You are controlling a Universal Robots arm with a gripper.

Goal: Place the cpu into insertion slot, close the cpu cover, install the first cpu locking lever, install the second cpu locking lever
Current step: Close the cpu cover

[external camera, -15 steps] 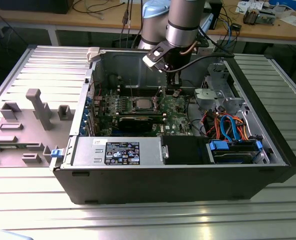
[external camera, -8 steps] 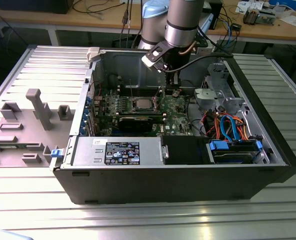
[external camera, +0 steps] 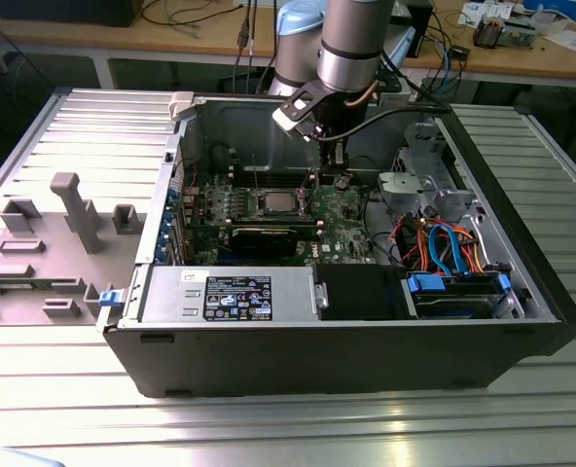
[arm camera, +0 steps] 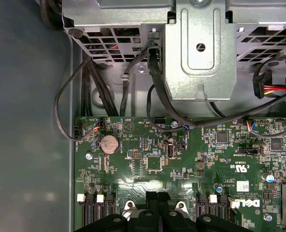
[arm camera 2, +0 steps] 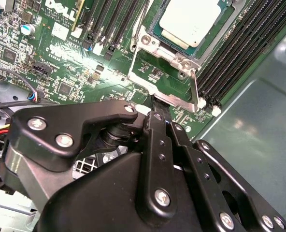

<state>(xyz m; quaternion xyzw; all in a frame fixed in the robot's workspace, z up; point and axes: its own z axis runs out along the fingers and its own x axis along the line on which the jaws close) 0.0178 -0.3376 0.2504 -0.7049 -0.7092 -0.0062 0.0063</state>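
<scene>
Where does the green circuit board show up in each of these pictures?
Exterior view: the green motherboard lies on the floor of the open computer case.
Second wrist view: it spreads out behind the black gripper.
First wrist view: it lies between the metal bracket and the gripper.
Shared landmark: the gripper, close over the board.

Silver arm (external camera: 351, 39), black screw-studded hand (arm camera 2: 158, 117)

cpu (arm camera 2: 191, 19) top dull smooth grey metal; motherboard (arm camera: 148, 164) glossy green (lacquered look); gripper (arm camera 2: 158, 115) matt black, shiny screws; table (external camera: 93, 117) ribbed bare metal.
</scene>
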